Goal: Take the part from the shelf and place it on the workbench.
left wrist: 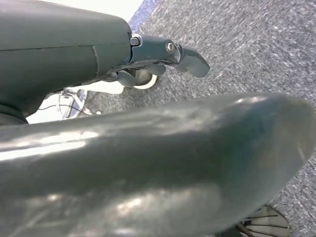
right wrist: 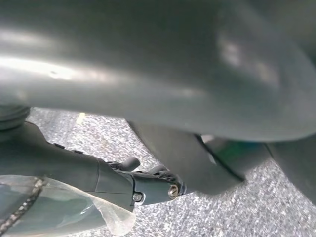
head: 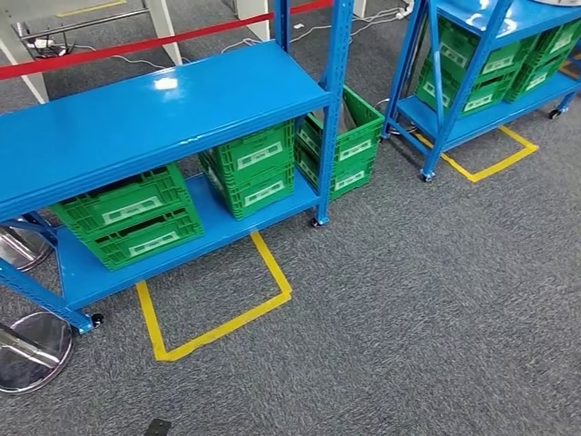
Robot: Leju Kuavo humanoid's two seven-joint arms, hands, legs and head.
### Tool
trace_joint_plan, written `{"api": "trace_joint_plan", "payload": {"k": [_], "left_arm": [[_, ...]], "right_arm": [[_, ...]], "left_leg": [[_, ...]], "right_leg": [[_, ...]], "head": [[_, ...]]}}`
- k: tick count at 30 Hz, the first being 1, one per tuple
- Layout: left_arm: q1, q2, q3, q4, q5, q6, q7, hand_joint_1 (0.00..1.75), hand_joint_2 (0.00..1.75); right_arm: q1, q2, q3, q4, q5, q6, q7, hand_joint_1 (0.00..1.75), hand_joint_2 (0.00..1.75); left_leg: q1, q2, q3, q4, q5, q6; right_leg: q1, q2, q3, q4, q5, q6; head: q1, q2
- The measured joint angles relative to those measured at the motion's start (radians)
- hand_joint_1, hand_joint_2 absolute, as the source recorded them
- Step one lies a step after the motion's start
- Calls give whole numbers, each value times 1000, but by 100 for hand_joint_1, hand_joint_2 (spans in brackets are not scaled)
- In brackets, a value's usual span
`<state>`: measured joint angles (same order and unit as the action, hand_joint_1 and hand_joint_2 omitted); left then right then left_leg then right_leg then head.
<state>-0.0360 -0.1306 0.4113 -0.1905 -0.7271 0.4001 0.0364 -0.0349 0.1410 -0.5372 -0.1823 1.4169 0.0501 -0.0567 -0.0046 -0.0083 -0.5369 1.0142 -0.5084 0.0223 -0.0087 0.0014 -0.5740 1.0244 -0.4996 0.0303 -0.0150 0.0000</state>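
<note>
1. Right hand (right wrist: 111,180): hangs above the carpet, and one dark finger lies straight out. A bagged part (right wrist: 56,210), a clear plastic pouch with a dark beaded strip inside, lies against the underside of this hand. Its long axis runs along the hand, with the crumpled loose end toward the fingertips. I cannot tell whether the fingers are clamped on it.
2. Left hand (left wrist: 160,52): fingers stretched out and apart, nothing between them, grey carpet beyond.
3. Floor: grey speckled carpet (head: 411,300). A yellow tape outline (head: 212,331) runs out from under the near shelf. Two shiny round metal bases (head: 31,350) stand at the left.
4. Near blue shelf (head: 157,109): on castors, its top deck bare and glossy. Two stacks of green crates (head: 130,218) with white labels sit on the lower deck.
5. Two more green crates stand stacked just beyond the shelf's right post.
6. Far right: second blue shelf (head: 479,118) carrying more green crates, with yellow tape at its foot.
7. Farthest: red barrier band (head: 137,45), white frame legs and loose cables on the floor.
</note>
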Motion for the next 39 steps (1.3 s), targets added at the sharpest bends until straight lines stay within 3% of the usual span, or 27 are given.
{"api": "trace_joint_plan", "payload": {"k": [4,6,8,9,10,11,13,14,16,18,20,23,24,25,26,28,30,35,37,39], "left_arm": [[-1,2,2,0,-9,0,3,0,0],[-2,2,2,0,-14,1,4,0,0],[-1,2,2,0,-17,1,4,0,0],[0,1,2,0,-17,1,4,0,0],[1,1,2,0,-17,1,4,0,0],[1,1,2,0,-17,1,4,0,0],[1,1,2,0,-19,1,4,0,0],[0,1,2,0,-20,1,4,0,0],[-2,0,2,0,-23,1,4,0,0],[-1,-1,2,0,-25,1,4,0,0],[0,-2,2,0,-25,1,4,0,0],[-3,-3,2,0,-26,1,4,0,0],[-3,-4,3,0,-26,1,4,0,0],[-3,-4,3,0,-26,1,4,0,0],[-3,-4,3,0,-26,1,3,0,0],[-2,-6,3,0,-27,0,3,0,0],[-3,-8,3,0,-29,0,3,0,0],[-5,-8,3,0,-37,-2,3,0,0],[-4,-8,3,0,-38,-2,3,0,0],[-1,-8,3,0,-38,-4,3,0,0]], "right_arm": [[1,0,0,0,1,2,3,0,0],[1,0,0,0,2,4,9,0,0],[1,0,0,0,2,6,14,0,0],[1,0,0,0,2,7,15,0,0],[1,0,0,0,2,8,15,0,0],[1,-1,0,0,2,10,15,0,0],[1,-1,0,0,3,14,15,0,0],[0,-1,0,0,3,15,15,0,0],[-2,-1,0,0,3,18,16,0,0],[-3,-1,0,0,3,17,18,0,0],[-5,-1,0,-1,3,17,19,0,0],[-5,-1,0,-1,3,17,25,0,0],[-4,-1,0,-1,3,17,27,0,0],[-4,-1,0,-1,3,17,29,0,0],[-4,-1,0,-1,2,17,31,0,0],[-4,-2,0,-1,2,18,32,0,0],[-5,-2,0,-1,3,19,32,0,0],[-1,-3,-1,-1,1,20,31,0,0],[-1,-3,-1,-1,0,20,31,0,0],[0,-3,-1,-1,-1,20,31,0,0]], "left_leg": [[2,1,-4,18,-16,-18],[5,2,-43,107,-66,-28],[8,3,-110,242,-120,-34],[9,3,-134,285,-126,-36],[10,3,-142,290,-111,-36],[11,3,-133,260,-79,-35],[11,4,-80,132,0,-30],[10,4,-56,75,20,-26],[6,4,-36,25,22,-19],[6,4,-36,16,19,-10],[9,4,-29,7,20,1],[9,5,-23,3,15,16],[8,6,-21,3,12,18],[7,6,-18,3,9,20],[7,5,-13,3,5,20],[6,4,1,3,-5,16],[2,2,9,6,-16,6],[1,4,8,26,-37,-18],[4,4,-37,121,-77,-28],[6,4,-113,251,-115,-34]], "right_leg": [[-2,1,10,-11,-3,-21],[-4,-2,16,-14,-5,-30],[-4,-4,21,-14,-10,-35],[-3,-4,23,-14,-12,-36],[-3,-3,27,-14,-15,-36],[-3,-2,32,-14,-18,-35],[-3,-1,40,-14,-26,-30],[-1,-1,43,-13,-30,-25],[1,-2,42,-13,-34,-13],[0,-4,44,-16,-36,-2],[-1,-3,29,13,-56,8],[-2,-3,-70,194,-133,14],[-2,-3,-103,249,-147,15],[-2,-3,-121,272,-140,15],[-2,-3,-120,256,-115,14],[-1,-3,-71,137,-35,9],[0,-3,-16,29,0,1],[-2,0,19,-12,-16,-21],[-4,-3,33,-18,-23,-30],[-4,-3,47,-18,-35,-35]], "head": [[-3,0],[-7,0],[-8,0],[-8,0],[-8,0],[-8,0],[-8,0],[-8,0],[-6,0],[-5,0],[-3,0],[1,0],[1,0],[1,0],[2,0],[2,0],[1,0],[-4,0],[-7,0],[-8,0]]}}
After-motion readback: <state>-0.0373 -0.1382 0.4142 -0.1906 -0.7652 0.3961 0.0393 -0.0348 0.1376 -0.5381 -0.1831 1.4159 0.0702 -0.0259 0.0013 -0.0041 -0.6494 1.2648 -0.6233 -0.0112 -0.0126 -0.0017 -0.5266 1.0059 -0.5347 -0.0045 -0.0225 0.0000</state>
